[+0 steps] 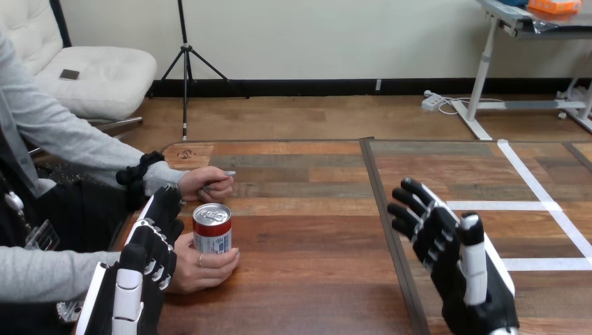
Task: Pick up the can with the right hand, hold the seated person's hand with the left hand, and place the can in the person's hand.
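A can (211,229) with a silver lid, a red band and a white and blue lower part stands upright at the table's left. It sits in the person's hand (199,271), whose fingers wrap its base. My left hand (155,241) hovers above that hand and its wrist, fingers fairly straight and pointing away from me; I cannot see them curled round it. My right hand (450,244) hovers open over the right half of the table, fingers spread and holding nothing, well to the right of the can.
The person's other hand (206,183) rests on the table just behind the can, pinching a small thing. A dark seam (382,209) splits the wooden table (307,244). White tape lines (534,183) mark its right part.
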